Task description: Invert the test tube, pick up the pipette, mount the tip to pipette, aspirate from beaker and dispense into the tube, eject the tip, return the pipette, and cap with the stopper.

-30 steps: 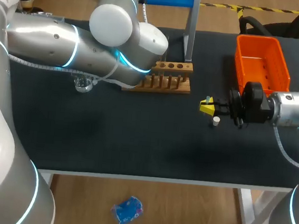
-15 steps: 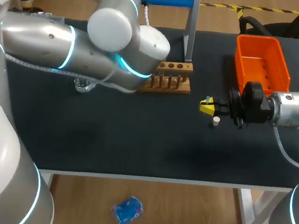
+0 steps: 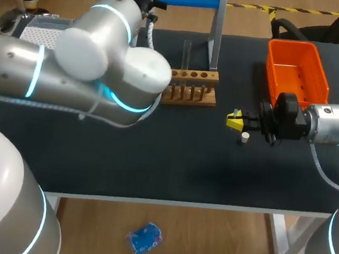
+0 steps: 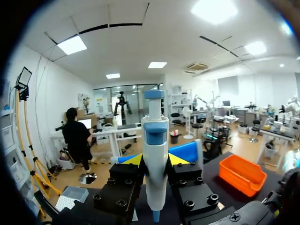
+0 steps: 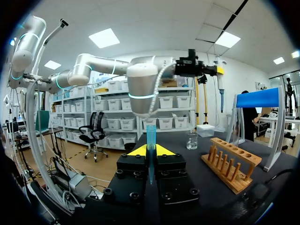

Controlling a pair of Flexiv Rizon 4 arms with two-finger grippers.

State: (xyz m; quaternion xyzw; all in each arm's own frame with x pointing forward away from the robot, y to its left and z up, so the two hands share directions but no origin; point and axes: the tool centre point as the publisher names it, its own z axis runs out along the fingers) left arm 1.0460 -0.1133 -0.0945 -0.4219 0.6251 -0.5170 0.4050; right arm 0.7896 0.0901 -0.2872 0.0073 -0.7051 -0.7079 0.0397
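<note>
Swinging back off the rack [image 3: 191, 86], left arm [image 3: 102, 72] is carrying pipette [image 4: 155, 133] clamped upright in left gripper [image 4: 155, 161]; right gripper [image 5: 150, 152] is staying put, pinching pipette tip [image 5: 151, 138], stopper [image 3: 245, 138] just beside it.

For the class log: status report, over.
Left gripper shut on pipette. Right gripper shut on pipette tip. Stopper on table beside it. Nothing blocking.

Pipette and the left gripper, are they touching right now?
Touching. The left wrist view shows the pipette standing between the left gripper's two fingers, both pressed against its body.
</note>
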